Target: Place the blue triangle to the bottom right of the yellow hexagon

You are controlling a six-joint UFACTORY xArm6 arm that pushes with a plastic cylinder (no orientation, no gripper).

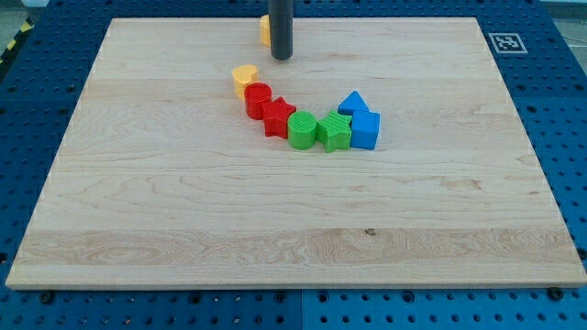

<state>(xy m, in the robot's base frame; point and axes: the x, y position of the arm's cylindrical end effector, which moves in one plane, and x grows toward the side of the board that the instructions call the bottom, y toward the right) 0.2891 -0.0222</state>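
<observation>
The blue triangle (352, 102) sits right of the board's middle, touching a blue cube (365, 130) just below it. A yellow block (263, 29), likely the hexagon, stands near the view's top edge, mostly hidden behind my rod. My tip (282, 58) rests on the board just below and to the right of that yellow block. The tip is well up and to the left of the blue triangle and touches none of the row's blocks.
A curved row runs from a yellow heart (244, 79) through a red cylinder (258, 98), a red star (277, 117) and two green blocks (303, 130) (335, 132) to the blue cube. The wooden board (183, 229) lies on a blue perforated table.
</observation>
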